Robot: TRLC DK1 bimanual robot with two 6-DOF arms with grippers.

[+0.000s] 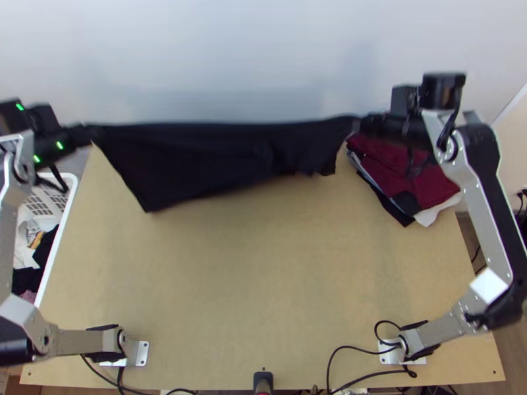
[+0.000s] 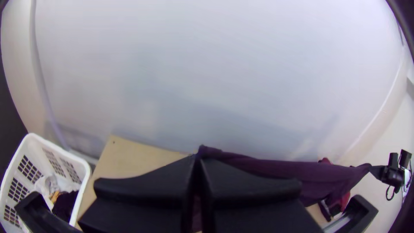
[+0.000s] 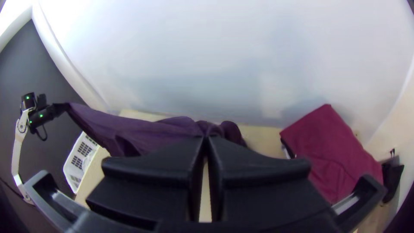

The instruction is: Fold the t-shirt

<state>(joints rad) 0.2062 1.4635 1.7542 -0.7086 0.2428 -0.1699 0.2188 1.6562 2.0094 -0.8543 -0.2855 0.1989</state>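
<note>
The shirt hangs stretched above the far part of the table (dark cloth, pulled nearly straight along the top). The left gripper is closed on its left end, the right gripper on its right. Folded clothes lie far right; a basket stands left.
</note>
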